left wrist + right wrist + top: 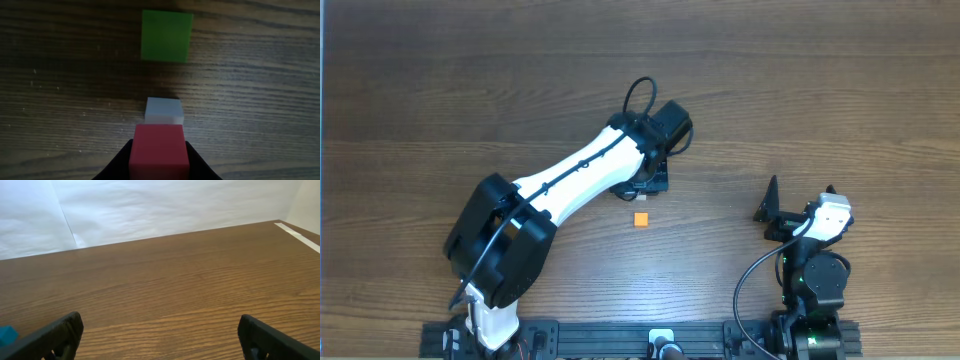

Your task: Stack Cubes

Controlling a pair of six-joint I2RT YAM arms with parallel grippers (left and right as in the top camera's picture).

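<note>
My left gripper [159,159] is shut on a red cube [159,148], one dark finger against each side of it. A pale grey cube [164,111] sits on the wood just beyond the red one, and a green cube [166,36] lies farther off in the same line. In the top view the left arm reaches to the table's middle, and its gripper [655,170] covers these cubes. A small orange cube [641,220] lies alone just in front of it. My right gripper [798,207] stands open and holds nothing, raised above the table at the right [159,322].
The brown wooden table [440,90] is bare across its far and left parts. A white wall [165,205] rises behind the table's far edge. A small blue thing [5,335] shows beside the right gripper's finger.
</note>
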